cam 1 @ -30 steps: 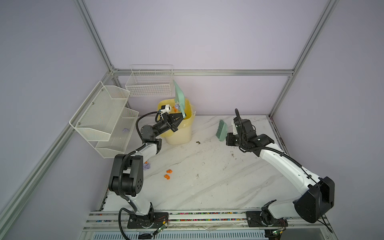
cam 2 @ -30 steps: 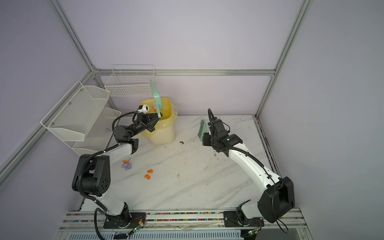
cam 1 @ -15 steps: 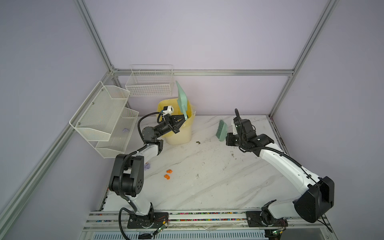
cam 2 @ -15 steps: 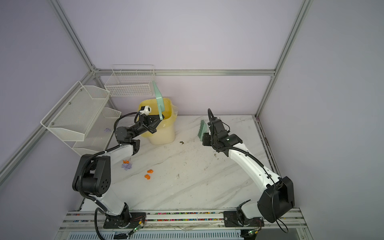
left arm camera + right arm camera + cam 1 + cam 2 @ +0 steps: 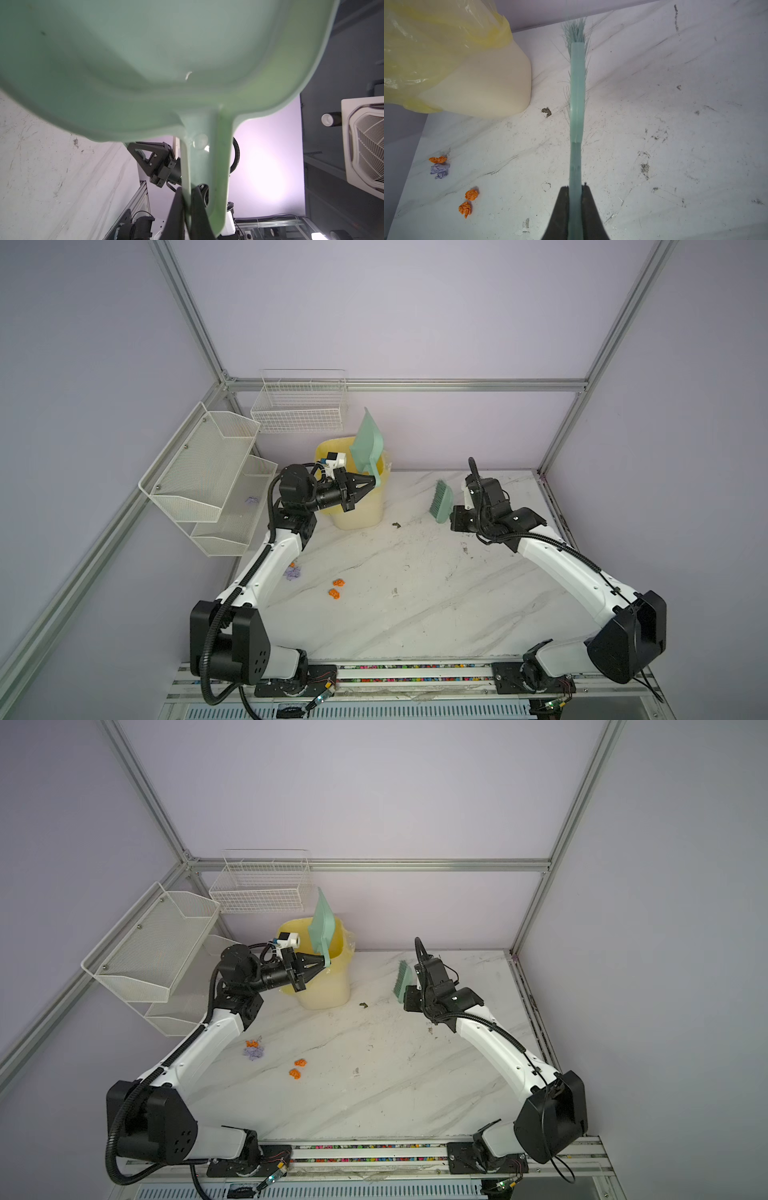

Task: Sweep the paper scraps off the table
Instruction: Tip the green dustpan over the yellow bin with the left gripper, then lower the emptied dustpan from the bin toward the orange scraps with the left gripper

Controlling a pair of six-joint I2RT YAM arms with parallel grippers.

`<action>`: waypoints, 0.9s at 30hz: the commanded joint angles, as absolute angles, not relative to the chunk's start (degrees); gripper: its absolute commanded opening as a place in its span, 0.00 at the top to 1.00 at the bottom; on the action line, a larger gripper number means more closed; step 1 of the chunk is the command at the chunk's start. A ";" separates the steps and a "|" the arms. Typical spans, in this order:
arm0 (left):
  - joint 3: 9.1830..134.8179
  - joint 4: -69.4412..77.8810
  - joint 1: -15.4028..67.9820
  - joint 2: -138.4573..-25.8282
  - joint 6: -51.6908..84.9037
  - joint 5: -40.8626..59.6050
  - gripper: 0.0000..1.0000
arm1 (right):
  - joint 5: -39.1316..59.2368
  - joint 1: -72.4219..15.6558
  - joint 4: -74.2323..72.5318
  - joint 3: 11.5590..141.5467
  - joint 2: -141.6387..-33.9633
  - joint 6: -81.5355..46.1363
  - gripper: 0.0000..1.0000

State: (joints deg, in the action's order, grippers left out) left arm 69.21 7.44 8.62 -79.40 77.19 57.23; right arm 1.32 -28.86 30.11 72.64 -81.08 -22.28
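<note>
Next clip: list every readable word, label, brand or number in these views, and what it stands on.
None can be read.
The dustpan, brush, bin and wire shelves show no lettering.
The coloured strip on the front rail is too small to make out.

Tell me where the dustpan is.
In both top views the dustpan stands tipped up over the yellow bin at the back left of the table, handle clamped in the left gripper.

The table (image 5: 415, 614) is lit softly, with faint shadows cast. The dustpan (image 5: 145, 62) is blurred in the left wrist view.
</note>
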 commanded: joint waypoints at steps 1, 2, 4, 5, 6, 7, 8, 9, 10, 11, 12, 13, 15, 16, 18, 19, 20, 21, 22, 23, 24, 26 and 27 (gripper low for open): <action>75.99 -15.73 9.69 -77.83 58.05 54.56 1.00 | 2.39 -28.59 28.02 74.88 -80.42 -23.90 1.00; 76.23 -17.09 10.36 -77.17 56.87 53.63 1.00 | 2.75 -28.64 27.96 75.01 -80.50 -23.91 1.00; 77.73 -21.81 12.22 -76.00 53.14 51.09 1.00 | 3.60 -28.58 27.41 75.11 -80.53 -23.82 1.00; 78.60 -24.43 13.06 -75.74 51.39 49.80 1.00 | 3.90 -28.63 26.90 74.91 -80.46 -23.82 1.00; 79.58 -27.38 14.00 -75.45 49.53 48.30 1.00 | 4.62 -28.63 25.97 74.64 -80.36 -23.79 1.00; 80.28 -29.84 15.00 -75.19 47.75 46.93 1.00 | 5.76 -28.63 25.10 74.48 -80.07 -23.50 1.00; 80.62 -31.57 15.72 -74.91 46.59 45.85 1.00 | 6.80 -28.65 24.42 74.34 -79.82 -23.47 1.00; 80.64 -33.17 16.68 -74.44 45.57 44.41 1.00 | 7.56 -28.63 23.89 74.27 -79.50 -23.44 1.00; 80.25 -34.43 17.76 -73.96 44.83 42.99 1.00 | 7.90 -28.58 23.49 74.22 -79.16 -23.40 1.00; 79.81 -35.12 18.65 -73.48 44.30 41.74 1.00 | 8.00 -28.61 23.19 74.24 -79.02 -23.36 1.00; 79.35 -36.00 19.70 -72.95 43.69 40.43 1.00 | 7.92 -28.65 23.03 74.09 -78.94 -23.38 1.00; 78.96 -36.99 20.70 -72.36 43.30 38.88 1.00 | 7.87 -28.65 22.98 74.14 -78.22 -23.33 1.00; 78.42 -39.14 22.77 -71.27 42.56 35.90 1.00 | 7.73 -28.58 23.03 74.17 -76.87 -22.99 1.00; 78.24 -40.19 23.99 -70.57 42.23 34.40 1.00 | 7.78 -28.57 23.03 74.11 -76.57 -22.86 1.00; 77.50 -41.69 26.05 -69.31 41.97 31.81 1.00 | 8.03 -28.57 23.03 74.05 -76.06 -22.70 1.00; 76.84 -42.36 26.88 -68.60 41.93 30.59 1.00 | 8.45 -28.65 23.03 73.86 -75.78 -22.68 1.00; 76.17 -42.87 27.51 -68.04 41.92 29.62 1.00 | 8.71 -28.59 23.03 73.78 -75.56 -22.77 1.00; 75.38 -43.45 28.25 -67.32 42.01 28.39 1.00 | 9.28 -28.57 22.95 73.57 -75.35 -22.79 1.00; 74.18 -43.84 28.79 -66.56 42.21 27.46 1.00 | 9.84 -28.58 23.04 73.38 -75.20 -22.85 1.00; 73.21 -43.98 29.27 -65.87 42.36 26.76 1.00 | 10.25 -28.62 23.09 73.23 -75.10 -22.93 1.00; 71.90 -44.15 29.50 -65.14 42.65 25.78 1.00 | 10.69 -28.63 23.19 73.05 -74.86 -22.94 1.00; 69.27 -44.59 29.78 -63.82 43.49 24.15 1.00 | 11.59 -28.63 23.29 72.37 -74.43 -23.12 1.00; 68.01 -45.07 29.79 -63.18 43.83 23.22 1.00 | 12.28 -28.61 23.23 71.79 -74.04 -23.19 1.00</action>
